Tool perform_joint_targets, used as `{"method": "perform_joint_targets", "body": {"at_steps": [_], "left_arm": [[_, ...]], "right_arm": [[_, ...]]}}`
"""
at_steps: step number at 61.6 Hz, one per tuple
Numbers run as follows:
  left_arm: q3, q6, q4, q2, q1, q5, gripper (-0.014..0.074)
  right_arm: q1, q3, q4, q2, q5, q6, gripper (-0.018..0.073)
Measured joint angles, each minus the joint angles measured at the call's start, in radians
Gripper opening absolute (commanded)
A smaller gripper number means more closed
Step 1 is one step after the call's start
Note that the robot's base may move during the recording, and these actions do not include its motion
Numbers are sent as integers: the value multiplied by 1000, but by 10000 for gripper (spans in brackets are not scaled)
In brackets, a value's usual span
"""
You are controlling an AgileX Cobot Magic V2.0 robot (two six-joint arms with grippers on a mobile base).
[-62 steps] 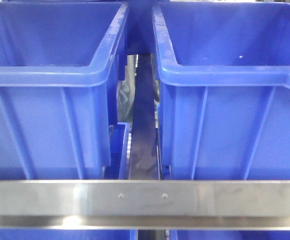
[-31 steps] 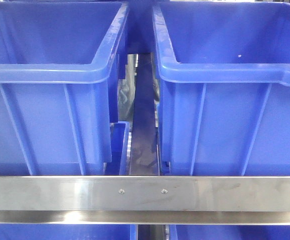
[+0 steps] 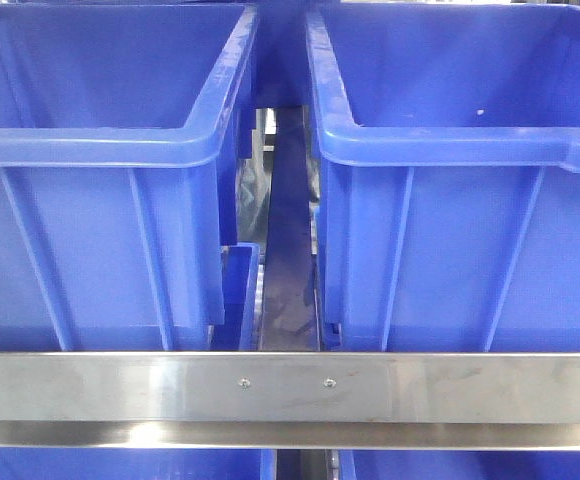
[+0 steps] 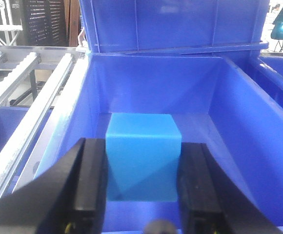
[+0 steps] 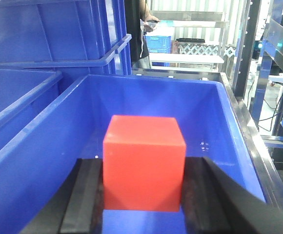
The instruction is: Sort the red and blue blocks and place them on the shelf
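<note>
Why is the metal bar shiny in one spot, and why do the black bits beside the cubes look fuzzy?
Front view: light bounces off the steel rail, leaving glare left of its screws. Left wrist view: the left end effector sits near the lens, so it blurs while the blue block looks sharper. Right wrist view: the right end effector blurs likewise beside the red block.

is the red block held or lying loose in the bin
Held. The red block sits squeezed between the right hand's two black fingers, with the blue bin behind it.
</note>
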Motion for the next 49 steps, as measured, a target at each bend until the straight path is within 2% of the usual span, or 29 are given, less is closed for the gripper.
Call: {"method": "perform_joint_targets", "body": {"at_steps": [49], "left_arm": [[2, 0, 0, 10, 0, -2, 122]], "right_arm": [[0, 0, 0, 0, 0, 0, 257]]}}
